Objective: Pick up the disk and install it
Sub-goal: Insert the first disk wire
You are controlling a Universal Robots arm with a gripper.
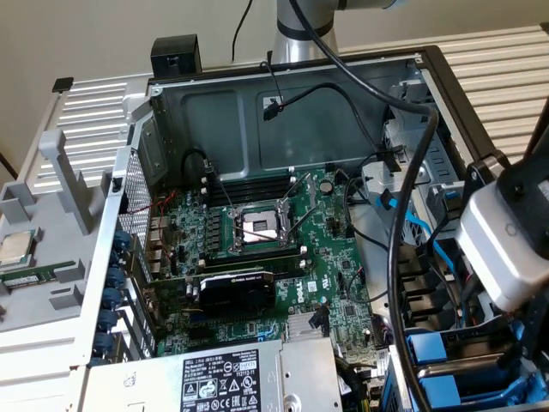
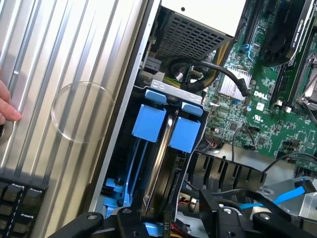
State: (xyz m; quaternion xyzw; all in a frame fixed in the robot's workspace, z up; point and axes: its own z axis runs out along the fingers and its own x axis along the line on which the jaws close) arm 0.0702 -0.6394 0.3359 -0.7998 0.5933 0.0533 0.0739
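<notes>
Exterior view high over the computer case [image 1: 240,120], wrist view close above its blue bays [image 2: 148,121], green board [image 2: 247,99] in both.

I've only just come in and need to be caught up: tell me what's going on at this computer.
A robot arm's gripper hangs over the drive bay at the side of an open computer case. Right below it the disk stands on edge in the bay, between two blue tabs. Whether it is gripped I cannot tell. A person's hand rests on the ribbed metal surface beside the case.
</notes>
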